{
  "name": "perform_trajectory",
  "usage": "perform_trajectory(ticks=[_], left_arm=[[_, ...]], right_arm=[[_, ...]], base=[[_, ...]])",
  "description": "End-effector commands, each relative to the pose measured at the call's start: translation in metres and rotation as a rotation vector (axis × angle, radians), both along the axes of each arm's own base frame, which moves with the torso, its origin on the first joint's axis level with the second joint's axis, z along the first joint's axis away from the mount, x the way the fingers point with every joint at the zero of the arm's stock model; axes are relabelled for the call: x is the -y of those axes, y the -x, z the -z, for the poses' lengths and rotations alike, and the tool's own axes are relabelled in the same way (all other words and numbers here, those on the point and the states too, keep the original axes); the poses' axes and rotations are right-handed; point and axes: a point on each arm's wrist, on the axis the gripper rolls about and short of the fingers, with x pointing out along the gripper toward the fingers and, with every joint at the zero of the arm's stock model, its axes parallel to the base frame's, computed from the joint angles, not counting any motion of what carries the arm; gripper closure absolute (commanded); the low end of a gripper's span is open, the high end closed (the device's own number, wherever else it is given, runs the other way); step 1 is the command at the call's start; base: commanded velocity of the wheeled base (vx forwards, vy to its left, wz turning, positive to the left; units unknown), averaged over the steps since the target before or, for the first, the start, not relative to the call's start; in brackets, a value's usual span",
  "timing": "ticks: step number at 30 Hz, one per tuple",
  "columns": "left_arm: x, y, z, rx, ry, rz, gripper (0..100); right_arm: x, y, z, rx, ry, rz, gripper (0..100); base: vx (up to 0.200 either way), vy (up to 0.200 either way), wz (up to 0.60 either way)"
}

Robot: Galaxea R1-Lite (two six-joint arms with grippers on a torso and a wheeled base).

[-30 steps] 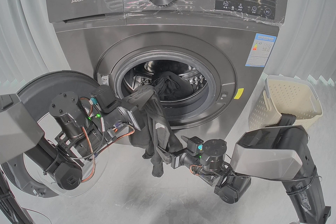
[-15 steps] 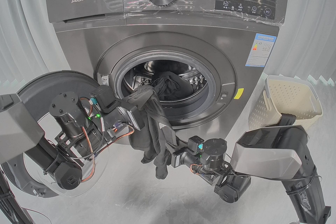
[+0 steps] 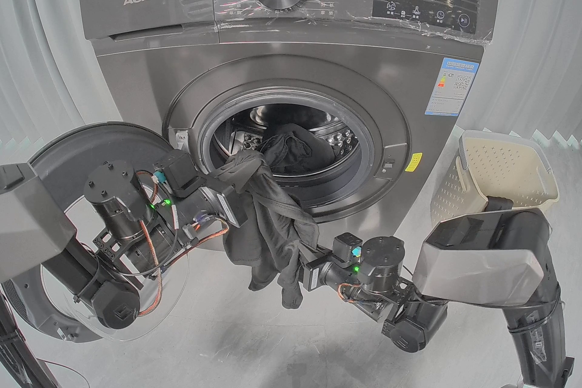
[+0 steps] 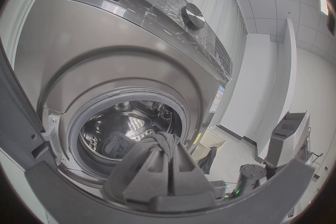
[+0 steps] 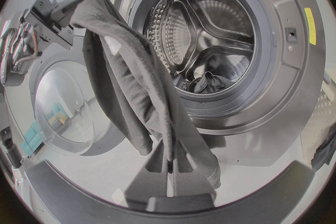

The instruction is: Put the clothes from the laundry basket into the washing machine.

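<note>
At the open mouth of the washing machine (image 3: 151, 80), a dark, fleecy garment (image 3: 273, 219) hangs stretched between two grippers. The left gripper (image 4: 170, 153) pinches its upper end by the port's lower-left rim; the right gripper (image 5: 170, 151) is clamped on a fold lower down, loose ends dangling. Another dark garment (image 3: 298, 148) lies inside the drum (image 3: 339, 136). A cream laundry basket (image 3: 509, 165) stands at the machine's right, dark cloth (image 4: 209, 161) draped over its rim.
</note>
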Motion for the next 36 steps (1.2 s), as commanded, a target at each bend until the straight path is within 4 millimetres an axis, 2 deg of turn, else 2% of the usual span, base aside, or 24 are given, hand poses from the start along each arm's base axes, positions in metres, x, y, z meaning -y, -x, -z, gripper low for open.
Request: perform_trajectory(ticks=[1,8,13,23,27,30,36], left_arm=[[-0.011,-0.004,0.001,-0.007,-0.004,-0.036,100],[-0.016,-0.007,0.002,-0.009,-0.007,-0.056,100],[-0.016,-0.007,0.002,-0.006,-0.007,-0.059,100],[-0.023,-0.013,0.000,0.001,0.000,-0.104,100],[-0.022,-0.011,-0.002,0.005,0.004,-0.099,100],[-0.021,-0.010,-0.002,0.004,0.003,-0.094,100],[-0.024,-0.004,-0.005,0.010,0.003,-0.096,100]], right_arm=[[0.020,0.017,-0.033,0.018,0.003,0.003,100],[0.058,0.025,-0.052,0.017,0.039,0.026,100],[0.066,0.024,-0.054,0.017,0.046,0.046,100],[0.085,0.008,-0.056,0.032,0.041,0.121,100],[0.082,0.003,-0.063,0.062,0.022,0.121,100],[0.074,-0.003,-0.083,0.130,-0.029,0.112,100],[0.073,-0.008,-0.088,0.156,-0.045,0.125,100]], base=[[0.000,0.000,0.00],[0.000,0.000,0.00],[0.000,0.000,0.00],[0.000,0.000,0.00],[0.000,0.000,0.00],[0.000,0.000,0.00],[0.000,0.000,0.00]])
